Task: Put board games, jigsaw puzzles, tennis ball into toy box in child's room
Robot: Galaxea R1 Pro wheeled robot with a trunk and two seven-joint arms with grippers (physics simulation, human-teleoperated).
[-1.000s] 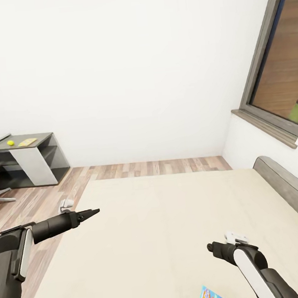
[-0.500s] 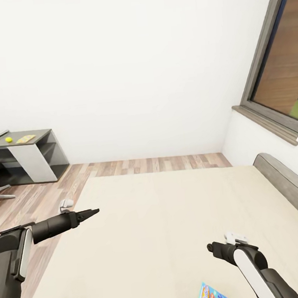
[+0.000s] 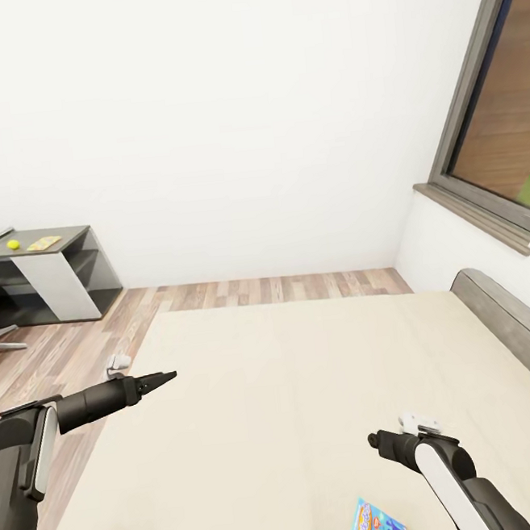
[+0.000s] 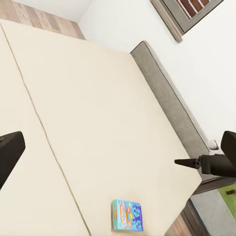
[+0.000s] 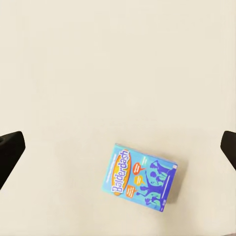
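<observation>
With both claws empty, right claw spread wide in its wrist view, the blue game box flat on the bed is best straddled squarely across its short sides.

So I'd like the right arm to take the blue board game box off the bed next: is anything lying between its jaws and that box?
Nothing visible. The small blue printed board game box lies flat and alone on the plain cream bed cover, with bare cover around it. The right gripper looks down at it with jaws open wide.
</observation>
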